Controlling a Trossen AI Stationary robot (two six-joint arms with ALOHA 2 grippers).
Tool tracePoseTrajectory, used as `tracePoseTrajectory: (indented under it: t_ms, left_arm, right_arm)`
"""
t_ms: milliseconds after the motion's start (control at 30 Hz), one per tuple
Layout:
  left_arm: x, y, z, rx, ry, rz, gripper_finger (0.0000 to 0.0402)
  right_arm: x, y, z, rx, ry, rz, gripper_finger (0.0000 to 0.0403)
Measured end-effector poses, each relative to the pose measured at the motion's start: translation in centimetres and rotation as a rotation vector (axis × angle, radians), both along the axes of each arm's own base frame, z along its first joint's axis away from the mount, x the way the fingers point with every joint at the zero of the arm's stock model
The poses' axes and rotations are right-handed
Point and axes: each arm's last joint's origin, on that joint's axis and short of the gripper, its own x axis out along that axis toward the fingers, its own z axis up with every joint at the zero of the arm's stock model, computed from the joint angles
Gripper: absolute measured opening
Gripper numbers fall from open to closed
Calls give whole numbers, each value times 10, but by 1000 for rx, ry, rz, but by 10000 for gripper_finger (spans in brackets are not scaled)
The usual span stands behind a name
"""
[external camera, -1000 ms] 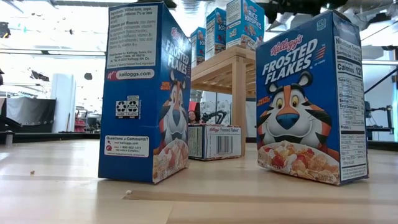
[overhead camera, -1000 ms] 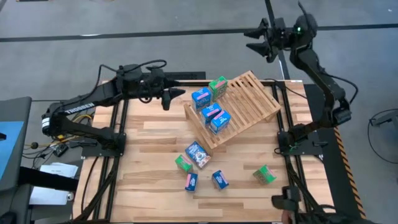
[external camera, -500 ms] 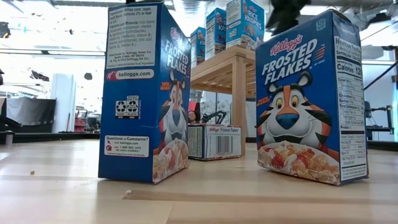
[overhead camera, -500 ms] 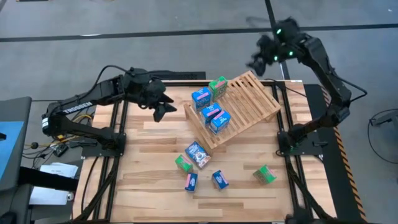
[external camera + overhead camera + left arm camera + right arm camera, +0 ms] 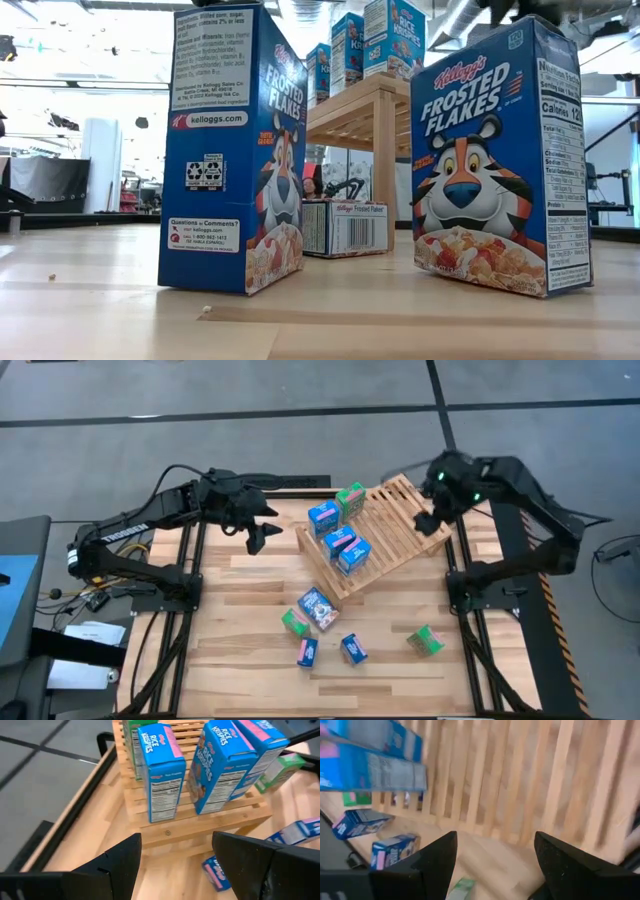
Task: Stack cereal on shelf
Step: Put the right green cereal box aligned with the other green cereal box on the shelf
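Observation:
The shelf (image 5: 390, 528), a tilted light-wood slatted rack, stands at the table's far middle. Several cereal boxes, blue ones (image 5: 341, 543) and a green one (image 5: 351, 500), stand on its left part; they also show in the left wrist view (image 5: 161, 770). More cereal boxes (image 5: 318, 608) lie loose on the table nearer the front. My left gripper (image 5: 264, 526) hangs open left of the shelf, pointing toward it (image 5: 175, 855). My right gripper (image 5: 430, 520) hovers open above the shelf's right end, its fingers over the bare slats (image 5: 495, 855).
A green box (image 5: 425, 641) lies alone at the near right. In the low view two tall Frosted Flakes boxes (image 5: 235, 150) (image 5: 500, 160) stand close to the camera, with a small box (image 5: 345, 228) lying under the shelf's raised edge (image 5: 370, 105). The shelf's right half is bare slats (image 5: 530, 775).
My right gripper has swung in from beyond the table's far right corner toward the near side, over the shelf's right end, tipping from nearly level to pointing down. My left gripper has tipped downward and sunk a little, then kept still. No box has moved.

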Motion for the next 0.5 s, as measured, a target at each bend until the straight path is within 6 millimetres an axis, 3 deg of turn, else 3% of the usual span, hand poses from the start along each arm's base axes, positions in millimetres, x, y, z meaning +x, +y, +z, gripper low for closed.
tracePoseTrajectory:
  t_ms: [200, 500]
  left_arm:
    - [-1, 4, 0, 36, 12, 11, 233]
    - [-4, 16, 3, 108, 5, 30, 233]
  right_arm:
    - [-13, 40, -24, 112, 58, -79, 292]
    - [-8, 93, -70, 215, 265, 19, 292]
